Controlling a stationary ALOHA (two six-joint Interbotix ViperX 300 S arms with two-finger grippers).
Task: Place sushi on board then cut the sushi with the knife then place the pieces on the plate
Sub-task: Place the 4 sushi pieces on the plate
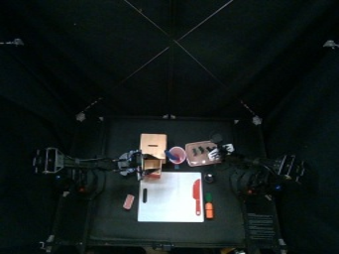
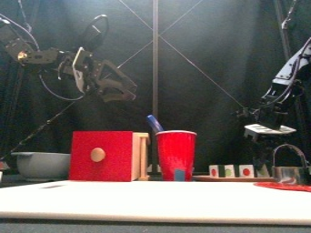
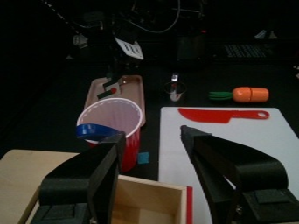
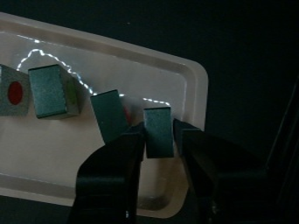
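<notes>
Several dark green sushi pieces (image 4: pixel 49 92) lie on the pink tray (image 4: pixel 176 70), seen low in the front view as a row of sushi pieces (image 2: pixel 231 170). My right gripper (image 4: pixel 158 144) reaches down over the tray (image 1: pixel 199 151), its jaws pressed on both sides of one piece (image 4: pixel 158 129) that rests on the tray. The red knife (image 3: pixel 222 114) lies on the white board (image 1: pixel 169 203). My left gripper (image 3: pixel 152 162) hangs open and empty above the wooden box (image 3: pixel 70 188), just short of the red cup (image 3: pixel 111 122).
The red cup (image 2: pixel 176 155) holds a blue knife (image 2: pixel 155 123). An orange carrot toy (image 3: pixel 247 94) lies off the board's right edge, and the metal cutter (image 3: pixel 176 87) stands between board and tray. A blue-grey bowl (image 2: pixel 43 164) is far left. A small pink toy (image 1: pixel 129 200) lies left of the board.
</notes>
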